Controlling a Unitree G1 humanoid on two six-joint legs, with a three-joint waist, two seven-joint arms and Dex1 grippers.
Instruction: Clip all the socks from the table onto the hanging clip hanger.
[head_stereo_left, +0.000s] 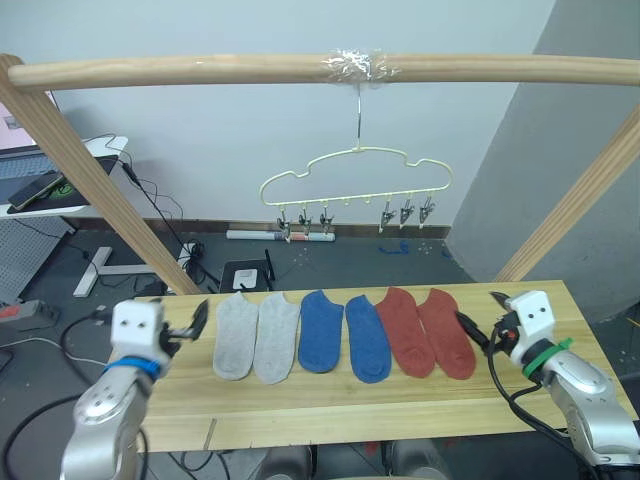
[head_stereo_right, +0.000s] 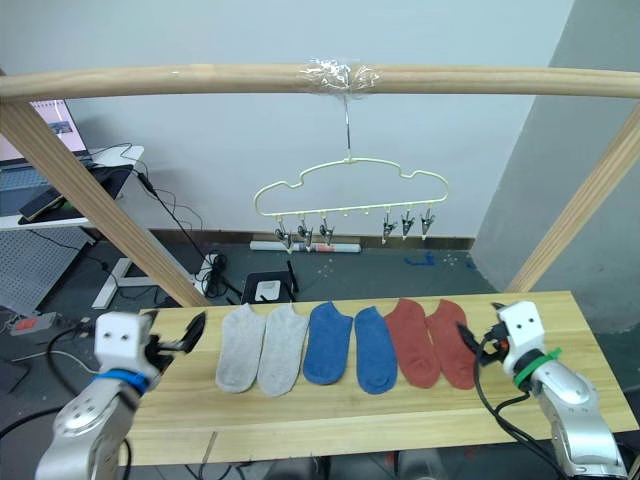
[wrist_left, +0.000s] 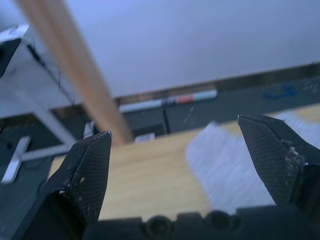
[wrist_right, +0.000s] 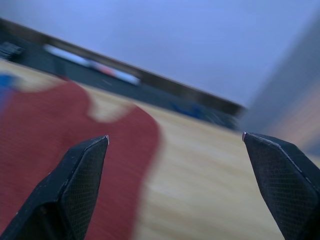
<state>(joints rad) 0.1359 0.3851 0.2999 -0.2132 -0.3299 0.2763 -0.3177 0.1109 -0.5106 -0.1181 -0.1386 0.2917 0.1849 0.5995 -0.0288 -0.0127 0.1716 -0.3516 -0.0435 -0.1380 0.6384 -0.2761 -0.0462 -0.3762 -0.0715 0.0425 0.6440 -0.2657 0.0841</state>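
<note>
Left eye view: nearest, two robot arms are reaching over a light wooden tabletop (head_stereo_left: 400, 405). The left hand (head_stereo_left: 190, 325) is hovering over the tabletop's left end, its two black fingers spread apart and gripping nothing, just beside the leftmost sock. The right hand (head_stereo_left: 480, 320) is hovering over the right end, fingers likewise spread and empty, just beside the rightmost sock. Between the hands, six socks are lying flat in a row, side by side, toes pointing toward the robot: two grey socks (head_stereo_left: 256, 335) on the left, two blue socks (head_stereo_left: 345, 335) in the middle, and two rust red socks (head_stereo_left: 430, 332) on the right. Beyond and above the tabletop, a pale yellow clip hanger (head_stereo_left: 356, 178) is hanging by its metal hook from a horizontal wooden pole (head_stereo_left: 200, 70), taped in place. Its small metal clips are dangling empty. Farther back, cables (head_stereo_left: 165, 215) are trailing across the dark floor (head_stereo_left: 420, 262).
</note>
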